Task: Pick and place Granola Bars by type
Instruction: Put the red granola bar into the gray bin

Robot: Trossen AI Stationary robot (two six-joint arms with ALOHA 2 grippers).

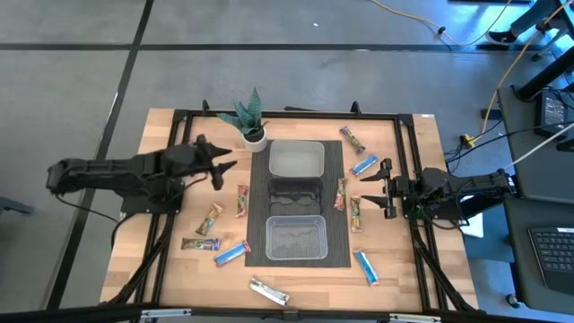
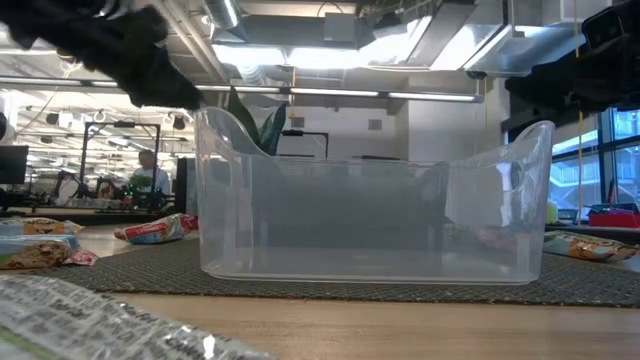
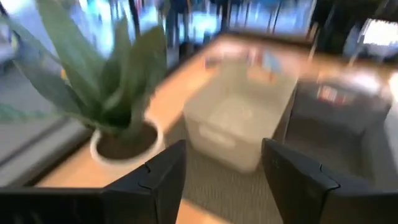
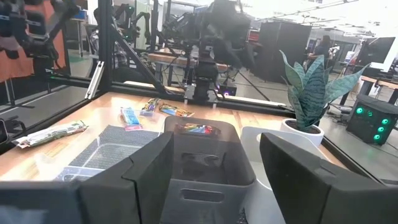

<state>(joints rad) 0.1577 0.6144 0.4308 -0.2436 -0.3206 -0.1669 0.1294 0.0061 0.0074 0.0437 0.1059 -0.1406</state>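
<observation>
Several granola bars lie flat on the table. To the left of the bins are a brown-red one, a gold one, a brown one and a blue one. A silver-white bar lies near the front edge. To the right of the bins are a brown-red bar, two blue bars and two more. My left gripper is open and empty, between the plant and the left bars. My right gripper is open and empty, right of the mat, facing the dark bin.
Three bins stand in a row on a dark mat: a whitish one at the far end, a dark one in the middle and a clear one at the near end. A potted plant stands by the far whitish bin. A dark frame runs round the table.
</observation>
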